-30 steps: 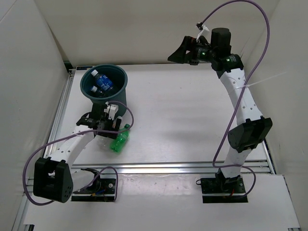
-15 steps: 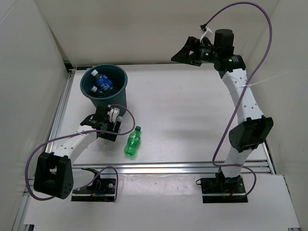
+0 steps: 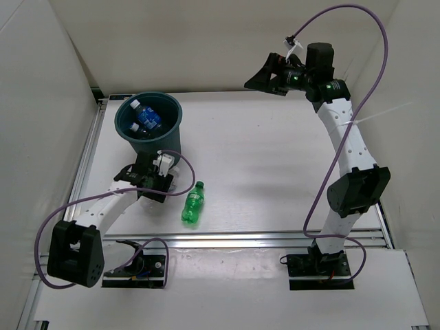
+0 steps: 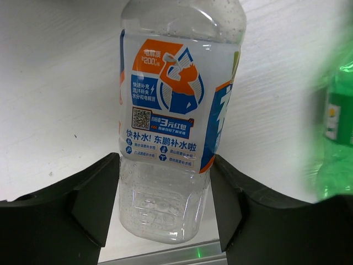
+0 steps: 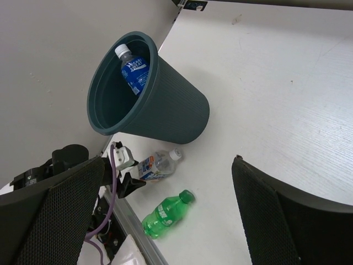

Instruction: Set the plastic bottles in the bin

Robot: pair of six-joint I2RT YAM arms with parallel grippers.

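White table [image 3: 275,172]; left gripper [image 4: 165,187] tight around clear bottle [image 4: 165,99], label "东鹏补水啦"; right gripper [image 5: 168,165] wide apart, empty.

You have a white tabletop [image 3: 261,165] with a faint wood grain, boxed in by plain white walls: a left wall [image 3: 41,103], a back wall [image 3: 192,41] and a right wall [image 3: 412,137]. A side rail [image 3: 88,155] of bare metal runs along the tabletop's left edge, and a front rail [image 3: 275,239] of the same metal runs along its near edge. Nearer you than that rail lies a white board [image 3: 227,282]. The right wrist view shows you a small dark smudge [image 5: 236,21] on the tabletop near its far edge.
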